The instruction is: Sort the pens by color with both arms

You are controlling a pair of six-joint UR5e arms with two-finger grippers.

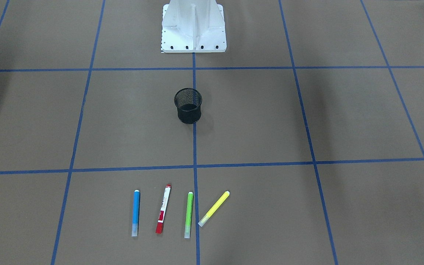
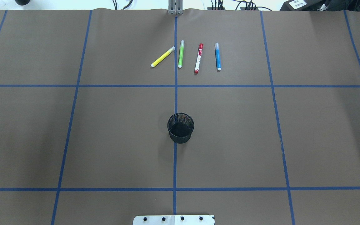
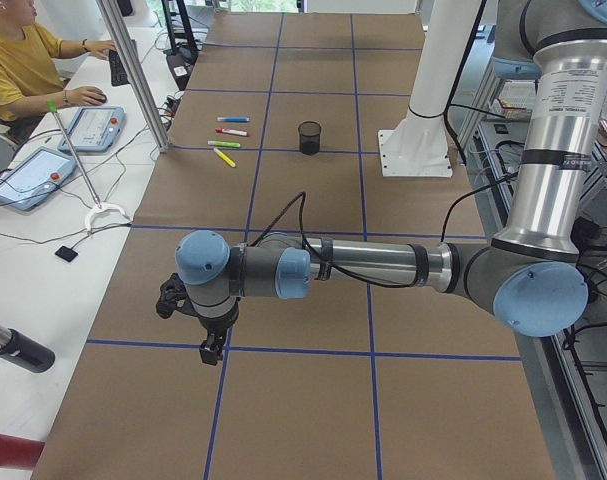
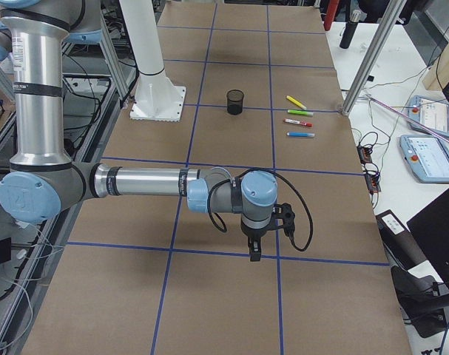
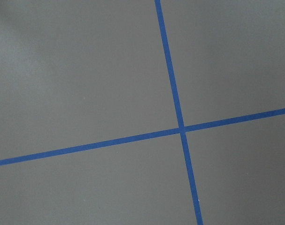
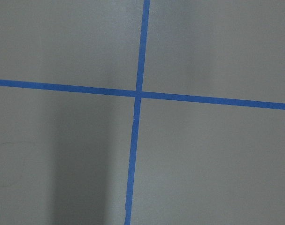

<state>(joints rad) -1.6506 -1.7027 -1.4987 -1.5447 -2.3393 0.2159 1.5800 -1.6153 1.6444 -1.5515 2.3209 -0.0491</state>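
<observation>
Pens lying in a row at table's far edge: blue pen [image 2: 217, 56], red pen [image 2: 198, 58], green pen [image 2: 181, 54], yellow pen [image 2: 162, 57], apart for easy picks | mesh cup [image 2: 180, 127] sitting centre | left gripper [image 3: 211, 349] and right gripper [image 4: 254, 254] hovering at opposite table ends, nothing held, can't tell jaw state.

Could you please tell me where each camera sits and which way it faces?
Front-facing: across the table, facing the white base; no arms.
Overhead: behind the robot, looking down on the pens and black mesh cup; no arms.
Exterior left: table end; left arm near.
Exterior right: opposite end; right arm near.
Wrist cameras: straight down on blue tape crossings; no fingers visible.
The four fixed views share pens and cup.
</observation>
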